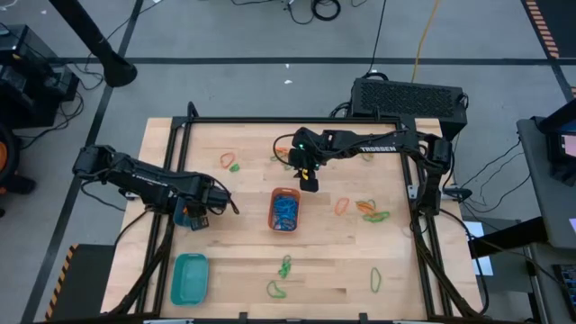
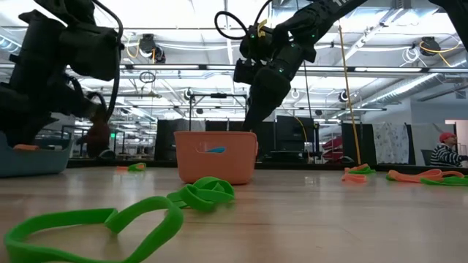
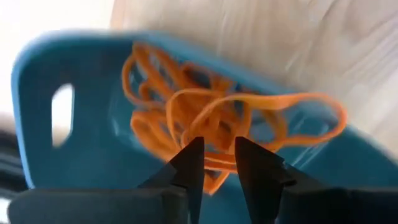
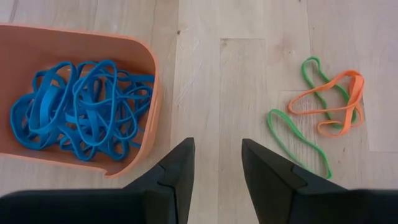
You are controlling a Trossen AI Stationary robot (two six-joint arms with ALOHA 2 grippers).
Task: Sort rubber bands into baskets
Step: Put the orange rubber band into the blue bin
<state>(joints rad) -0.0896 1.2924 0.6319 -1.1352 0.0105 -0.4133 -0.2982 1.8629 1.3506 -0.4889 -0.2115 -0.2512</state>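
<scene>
The wooden table (image 1: 342, 261) fills the middle of the high view, with both dark arms reaching in from the sides. The left arm comes in from the left edge and its left gripper (image 1: 200, 213) hangs over the small rectangular blue basket (image 1: 185, 214) at centre left; in the left wrist view its fingers (image 3: 189, 163) stand a narrow gap apart just above a tangle of orange bands (image 3: 211, 121) that lies in that basket and spills over its rim, and I cannot tell whether they pinch a strand. The right arm stretches from the upper right toward the centre, its right gripper (image 1: 309, 183) hovering just above and to the right of the orange basket (image 1: 284, 209); the right wrist view shows its fingers (image 4: 177, 171) parted with only bare wood between them. The teal rectangular basket (image 1: 189, 278) sits at lower left. The orange basket, at centre, holds a heap of blue bands (image 4: 78, 109). Loose bands lie scattered: a green and orange cluster (image 1: 367, 211) at centre right, green loops (image 1: 284, 266) at bottom centre, a single green band (image 1: 375, 280) at lower right, and an orange and green pair (image 1: 229, 162) at upper centre left.
</scene>
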